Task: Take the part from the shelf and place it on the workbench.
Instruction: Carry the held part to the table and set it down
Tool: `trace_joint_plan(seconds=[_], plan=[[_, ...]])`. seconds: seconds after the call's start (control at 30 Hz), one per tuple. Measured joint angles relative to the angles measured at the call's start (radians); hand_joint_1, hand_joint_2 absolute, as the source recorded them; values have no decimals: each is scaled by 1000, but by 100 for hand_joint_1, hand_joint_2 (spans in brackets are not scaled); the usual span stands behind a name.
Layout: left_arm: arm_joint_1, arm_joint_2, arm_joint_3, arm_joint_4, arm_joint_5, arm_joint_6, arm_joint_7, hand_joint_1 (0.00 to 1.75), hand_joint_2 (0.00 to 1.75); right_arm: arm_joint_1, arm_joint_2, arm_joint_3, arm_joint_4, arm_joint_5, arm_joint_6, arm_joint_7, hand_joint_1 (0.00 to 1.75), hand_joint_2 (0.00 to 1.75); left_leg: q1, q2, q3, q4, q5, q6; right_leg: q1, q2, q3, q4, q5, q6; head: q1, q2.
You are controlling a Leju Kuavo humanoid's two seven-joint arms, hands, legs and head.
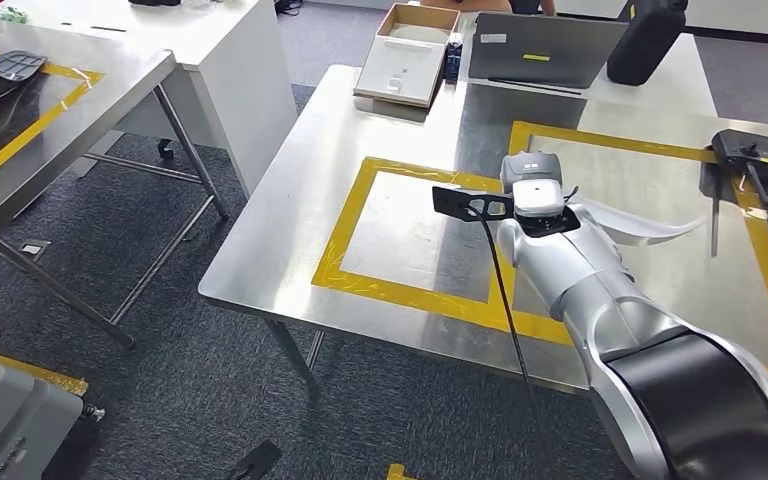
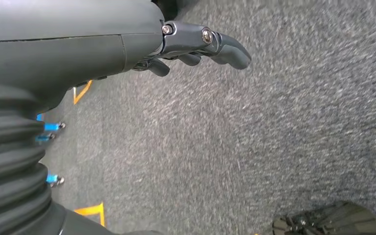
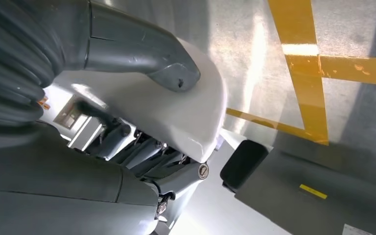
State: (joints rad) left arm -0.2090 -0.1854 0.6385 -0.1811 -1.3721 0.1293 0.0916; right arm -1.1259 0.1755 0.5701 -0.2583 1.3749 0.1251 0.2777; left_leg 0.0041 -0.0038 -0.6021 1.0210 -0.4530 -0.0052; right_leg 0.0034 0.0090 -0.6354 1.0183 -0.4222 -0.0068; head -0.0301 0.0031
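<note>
We judge the placing step is under way: our right hand (image 3: pixel 142 147) grips the white part (image 3: pixel 176 117) over the workbench (image 1: pixel 290 200) near its front edge, left hand (image 2: pixel 196 46) hanging loosely curled and empty, so lowering and releasing comes next.

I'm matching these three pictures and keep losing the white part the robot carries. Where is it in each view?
Head view: the white part juts out beyond the right hand, above the workbench.
Left wrist view: not in it; carpet below the left hand.
Right wrist view: the part sits centre-left, under the thumb.
Shared landmark: the yellow tape, in the head and right wrist views.
</note>
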Motion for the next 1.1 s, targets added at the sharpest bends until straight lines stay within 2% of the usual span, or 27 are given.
trace_joint_plan(seconds=[0.4, 0.53, 0.8, 1.0, 1.1], plan=[[0, 0, -17, 2, 1, 2, -8, 0, 175, 0, 0, -13, 1, 7, 1, -8, 0, 0, -1, 0, 0, 0, 0, -1, -2, -1, 1, 0, 0, 0, 0, 0], [1, 0, -17, 2, 1, -8, -6, 0, 0, 3, 0, -16, 1, 7, 3, -10, 0, 0, -1, 0, 0, 2, 0, 0, -2, -1, 2, 0, 0, 0, 0, 0], [2, 0, -17, 3, 4, -33, -28, 0, 0, 9, -4, -18, 1, 8, 7, -21, 0, 0, -2, 0, -1, 3, -1, 0, -4, -1, 2, 0, 0, 0, 0, 0], [3, 0, -17, 3, 3, -42, -34, 0, 0, 10, -4, -18, 1, 11, 7, -24, 0, 0, -6, -1, -2, 7, -4, 5, -6, -1, 3, -1, 1, 3, 0, 0], [3, 1, -17, 3, 2, -42, -34, 0, 0, 10, -4, -18, 1, 11, 7, -23, 0, 0, -8, -1, -4, 10, -6, 9, -8, -1, 3, -1, 1, 9, 0, 0]])
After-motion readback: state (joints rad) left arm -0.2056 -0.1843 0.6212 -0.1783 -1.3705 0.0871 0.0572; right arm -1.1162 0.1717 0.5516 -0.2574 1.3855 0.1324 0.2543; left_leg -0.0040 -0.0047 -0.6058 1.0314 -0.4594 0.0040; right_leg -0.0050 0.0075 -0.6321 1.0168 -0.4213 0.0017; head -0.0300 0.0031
